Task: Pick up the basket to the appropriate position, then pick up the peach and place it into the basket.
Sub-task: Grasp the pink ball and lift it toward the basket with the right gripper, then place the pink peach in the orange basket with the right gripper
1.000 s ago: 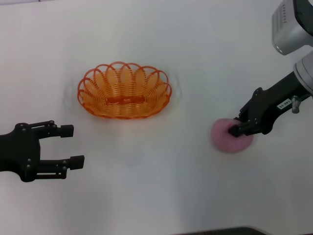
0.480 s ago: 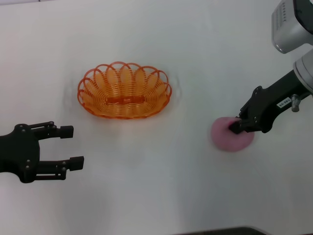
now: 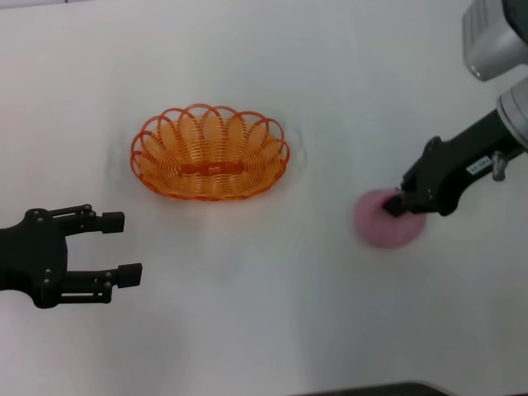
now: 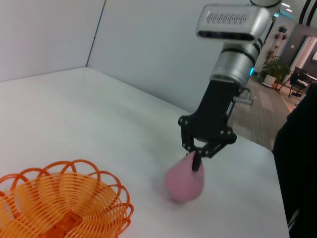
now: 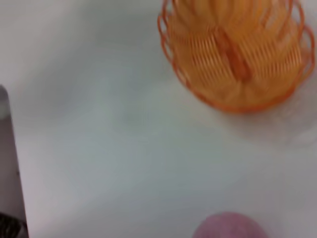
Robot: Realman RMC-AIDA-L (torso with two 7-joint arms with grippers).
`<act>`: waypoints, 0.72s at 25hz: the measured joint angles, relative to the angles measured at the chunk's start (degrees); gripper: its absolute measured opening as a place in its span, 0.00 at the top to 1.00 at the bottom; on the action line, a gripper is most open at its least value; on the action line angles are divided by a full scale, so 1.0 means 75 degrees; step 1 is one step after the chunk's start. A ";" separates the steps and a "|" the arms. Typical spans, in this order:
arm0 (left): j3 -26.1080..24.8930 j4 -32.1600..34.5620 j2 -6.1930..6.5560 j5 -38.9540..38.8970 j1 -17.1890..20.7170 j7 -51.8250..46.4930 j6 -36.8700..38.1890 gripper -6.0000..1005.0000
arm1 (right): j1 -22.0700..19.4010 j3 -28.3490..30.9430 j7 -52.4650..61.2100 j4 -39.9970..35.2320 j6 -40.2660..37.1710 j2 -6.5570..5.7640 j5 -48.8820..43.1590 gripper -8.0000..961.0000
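The orange wire basket (image 3: 209, 153) sits on the white table left of centre; it also shows in the left wrist view (image 4: 59, 208) and the right wrist view (image 5: 237, 54). The pink peach (image 3: 381, 223) is at the right, well apart from the basket. My right gripper (image 3: 396, 205) comes down from the right and is shut on the peach's top, as the left wrist view (image 4: 197, 159) shows with the peach (image 4: 184, 179) under its fingers. The peach's top edge shows in the right wrist view (image 5: 230, 226). My left gripper (image 3: 122, 245) is open and empty, in front of and left of the basket.
The white table (image 3: 272, 313) stretches between the basket and the peach. The table's front edge runs along the bottom of the head view. A dark strip (image 5: 7, 163) shows beyond the table's edge in the right wrist view.
My right gripper and the peach have shifted slightly away from the table's front edge and a little toward the basket. The left arm and the basket have not moved.
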 joint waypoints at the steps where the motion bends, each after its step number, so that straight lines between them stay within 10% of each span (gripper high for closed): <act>1: 0.0000 0.0000 0.0000 0.0000 0.0002 -0.0001 0.0006 0.16 | -0.0014 0.0013 -0.0032 -0.0067 -0.0044 -0.0009 0.0189 0.95; 9: -0.0001 0.0015 0.0000 0.0001 0.0029 -0.0091 0.0081 0.16 | -0.0127 0.0403 -0.0915 0.0189 0.0067 0.0073 0.2284 0.95; 18: -0.0013 0.0035 0.0000 0.0001 -0.0005 -0.0106 0.0088 0.16 | -0.0185 0.0512 -0.4104 0.3582 0.1644 0.0103 0.5871 0.95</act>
